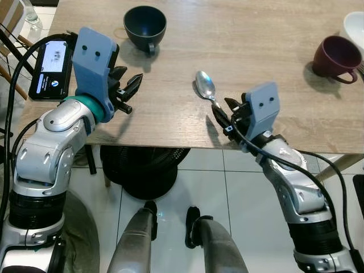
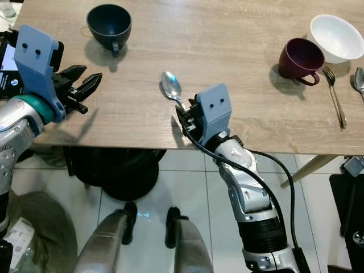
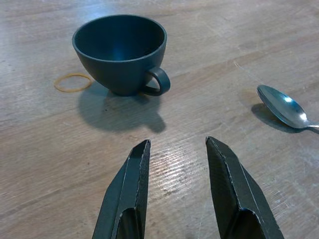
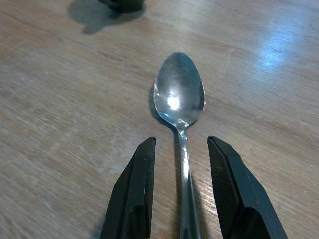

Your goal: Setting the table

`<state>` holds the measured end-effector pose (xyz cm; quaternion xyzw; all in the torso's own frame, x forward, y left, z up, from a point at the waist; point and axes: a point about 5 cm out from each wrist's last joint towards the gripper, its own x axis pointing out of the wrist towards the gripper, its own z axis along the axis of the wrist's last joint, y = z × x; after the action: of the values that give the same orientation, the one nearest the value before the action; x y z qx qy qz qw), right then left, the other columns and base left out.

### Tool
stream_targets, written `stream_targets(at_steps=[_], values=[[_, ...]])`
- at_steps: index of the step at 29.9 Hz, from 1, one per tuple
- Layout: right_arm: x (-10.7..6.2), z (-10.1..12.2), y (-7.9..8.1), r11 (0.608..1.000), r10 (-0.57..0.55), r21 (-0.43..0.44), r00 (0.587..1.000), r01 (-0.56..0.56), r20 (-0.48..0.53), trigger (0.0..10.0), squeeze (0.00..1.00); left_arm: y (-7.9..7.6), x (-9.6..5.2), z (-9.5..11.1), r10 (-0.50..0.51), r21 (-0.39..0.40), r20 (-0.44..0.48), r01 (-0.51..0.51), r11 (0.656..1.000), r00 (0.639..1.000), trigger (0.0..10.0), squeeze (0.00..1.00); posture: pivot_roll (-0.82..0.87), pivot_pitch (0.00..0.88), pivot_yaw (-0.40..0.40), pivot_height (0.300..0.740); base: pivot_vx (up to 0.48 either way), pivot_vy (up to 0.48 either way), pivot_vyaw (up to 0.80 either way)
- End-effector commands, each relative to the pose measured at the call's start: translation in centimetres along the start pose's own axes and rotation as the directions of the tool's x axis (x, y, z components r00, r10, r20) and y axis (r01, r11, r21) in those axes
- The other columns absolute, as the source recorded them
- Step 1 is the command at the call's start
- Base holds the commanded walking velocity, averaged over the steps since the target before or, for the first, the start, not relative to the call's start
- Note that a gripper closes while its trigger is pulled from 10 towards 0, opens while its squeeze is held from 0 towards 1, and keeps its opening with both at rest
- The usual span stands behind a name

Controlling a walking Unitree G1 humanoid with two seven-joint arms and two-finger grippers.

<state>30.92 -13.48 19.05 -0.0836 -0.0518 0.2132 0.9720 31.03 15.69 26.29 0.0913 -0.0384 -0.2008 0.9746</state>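
Note:
A silver spoon (image 1: 205, 85) lies on the wooden table (image 1: 256, 34) near its front edge, bowl pointing away from me. My right gripper (image 1: 223, 115) is open, low over the table, with a black finger on each side of the spoon's handle (image 4: 183, 164) and a gap to both. A dark blue-grey cup (image 1: 145, 25) stands upright at the back left. My left gripper (image 1: 128, 91) is open and holds nothing, hovering over the table in front of that cup (image 3: 119, 50).
A maroon mug (image 2: 301, 60), a white bowl (image 2: 336, 37), a fork (image 2: 335, 94) and a second spoon (image 2: 358, 79) sit at the right. A phone (image 1: 52, 68) lies at the left edge. A yellow rubber band (image 3: 73, 82) lies beside the cup. A black round object (image 1: 145, 170) stands under the table.

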Motion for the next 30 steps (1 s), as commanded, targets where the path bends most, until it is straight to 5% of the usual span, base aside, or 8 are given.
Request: stream_targets(at_steps=[1,20,21,23,24,30], values=[[-0.1,-0.9,0.2,1.000,-0.001,0.007,0.999,0.002,-0.035,10.0,0.00,-0.5,-0.1,-0.5,-0.013,0.002,-0.013,0.013,1.000,1.000,10.0,0.00,0.15,0.225,0.001,0.740,0.000,0.000,0.00],[1.5,-2.8,0.0,1.000,0.017,0.023,0.974,-0.012,-0.228,10.0,0.00,-0.7,-0.7,-1.0,0.009,-0.014,-0.023,-0.009,1.000,1.000,10.0,0.00,0.14,0.243,-0.039,0.740,0.000,0.000,0.00],[1.7,-2.8,-0.2,1.000,0.020,0.009,0.969,-0.018,-0.245,4.5,0.00,-0.8,-0.7,-1.0,0.012,-0.019,-0.023,-0.013,1.000,1.000,10.0,0.00,0.14,0.247,-0.049,0.740,0.000,0.000,0.00],[1.8,-2.9,-0.3,1.000,0.020,0.000,0.966,-0.020,-0.256,4.5,0.00,-0.8,-0.8,-1.1,0.015,-0.022,-0.023,-0.015,1.000,1.000,10.0,0.00,0.14,0.247,-0.049,0.740,0.000,0.000,0.00],[1.8,-3.2,-0.3,0.999,0.042,0.006,0.959,-0.042,-0.281,0.0,0.00,-0.8,-0.9,-1.2,0.020,-0.026,-0.024,-0.021,0.999,1.000,10.0,0.00,0.14,0.253,-0.056,0.740,0.000,0.000,0.00],[1.7,-4.2,0.0,0.995,0.078,0.089,0.934,-0.050,-0.348,0.0,0.00,-0.8,-1.2,-1.4,0.029,-0.030,-0.030,-0.030,0.999,0.999,10.0,0.00,0.15,0.257,-0.057,0.740,0.000,0.000,0.00]])
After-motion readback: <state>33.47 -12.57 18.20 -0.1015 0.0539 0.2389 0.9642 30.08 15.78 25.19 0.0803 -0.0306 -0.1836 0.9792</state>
